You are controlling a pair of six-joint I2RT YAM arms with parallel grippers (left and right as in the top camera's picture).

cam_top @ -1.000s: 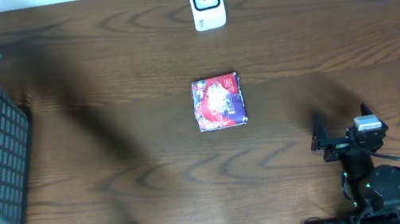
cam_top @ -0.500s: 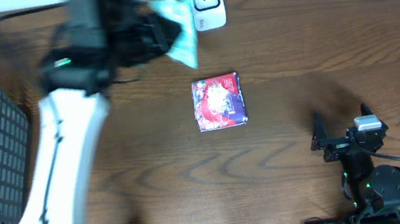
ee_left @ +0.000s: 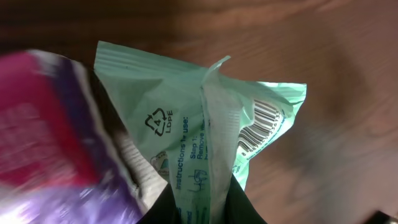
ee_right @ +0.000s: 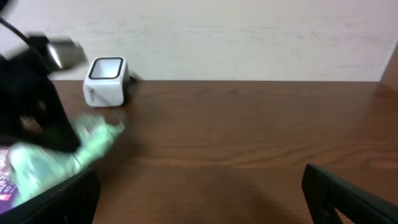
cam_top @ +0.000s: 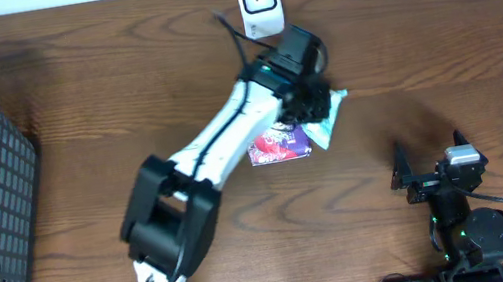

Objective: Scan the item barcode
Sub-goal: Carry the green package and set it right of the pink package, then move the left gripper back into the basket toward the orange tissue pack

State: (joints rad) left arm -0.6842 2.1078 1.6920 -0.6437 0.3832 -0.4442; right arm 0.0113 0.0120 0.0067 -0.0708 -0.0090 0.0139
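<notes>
Here, your left pincer (cam_top: 313, 109) clamps the green packet (ee_left: 186, 134).
It hangs over the red packet's (cam_top: 271, 146) edge; your right pincer (cam_top: 430, 158) stands wide.

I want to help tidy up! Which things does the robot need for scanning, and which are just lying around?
Needed for the job: green packet, pinched in the shut left gripper; white scanner.

Just lying around: red and purple packet; grey basket; right gripper, open and holding nothing.
</notes>
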